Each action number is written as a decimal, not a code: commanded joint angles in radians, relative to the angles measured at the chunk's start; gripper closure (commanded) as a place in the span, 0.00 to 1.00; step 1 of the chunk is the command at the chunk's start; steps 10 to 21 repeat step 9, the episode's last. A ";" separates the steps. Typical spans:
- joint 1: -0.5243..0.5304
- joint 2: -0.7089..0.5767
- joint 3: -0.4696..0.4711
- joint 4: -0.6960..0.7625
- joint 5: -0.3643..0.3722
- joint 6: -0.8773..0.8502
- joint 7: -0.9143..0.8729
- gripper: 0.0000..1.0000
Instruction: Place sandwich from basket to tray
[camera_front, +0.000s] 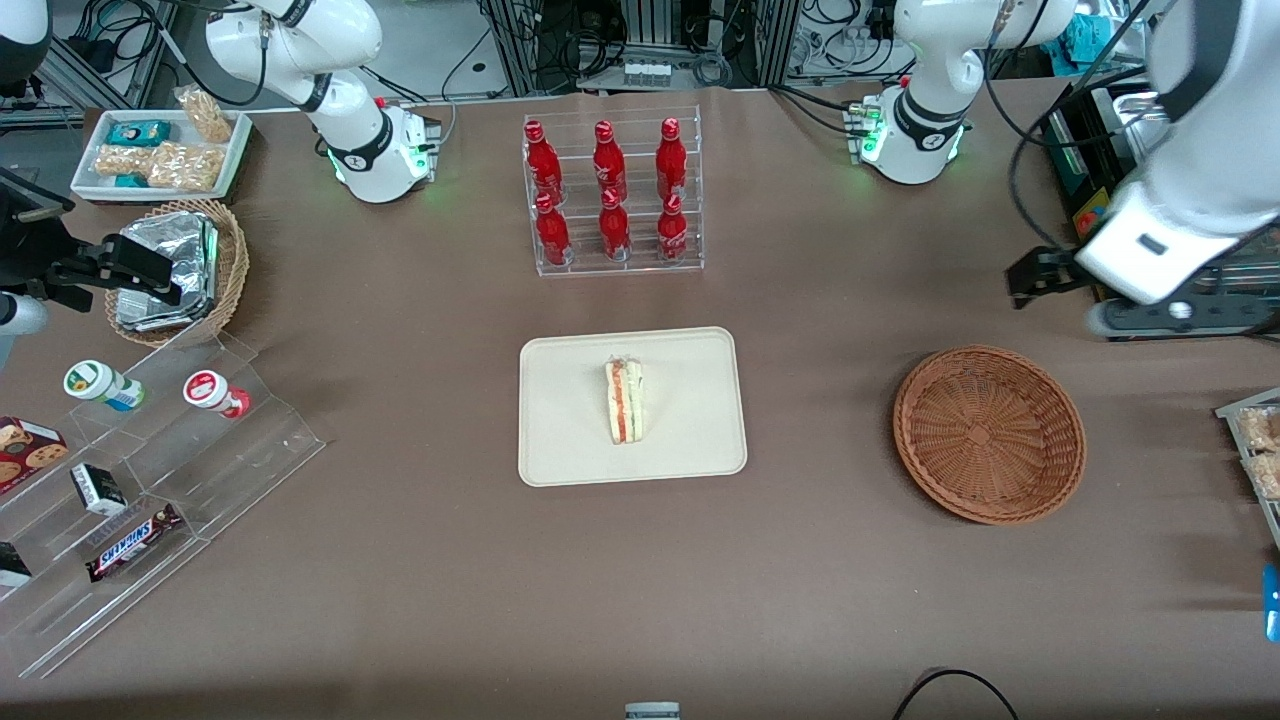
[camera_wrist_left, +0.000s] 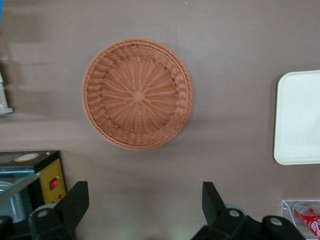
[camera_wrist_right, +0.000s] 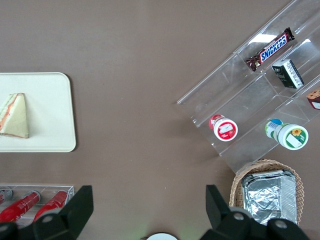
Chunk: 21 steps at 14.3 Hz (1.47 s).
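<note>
Sandwich wedge in clear wrap lies on the cream rectangular tray, the reddish-brown wicker basket at its three o'clock is bare, and my wide-open, empty gripper, raised near that basket, risks only clipping its rim if dropped.

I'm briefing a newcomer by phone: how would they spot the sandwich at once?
Find the big cream tray mid-table, nearer the camera than the red bottles. The sandwich lies on it: a wrapped wedge, pale bread with red-orange filling. The open pincer is above the table near the basket.
</note>
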 joint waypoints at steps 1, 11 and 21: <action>0.025 -0.021 -0.017 0.048 0.004 -0.033 0.024 0.00; 0.038 -0.008 0.020 0.111 -0.064 -0.111 0.098 0.00; 0.038 -0.008 0.020 0.111 -0.064 -0.111 0.098 0.00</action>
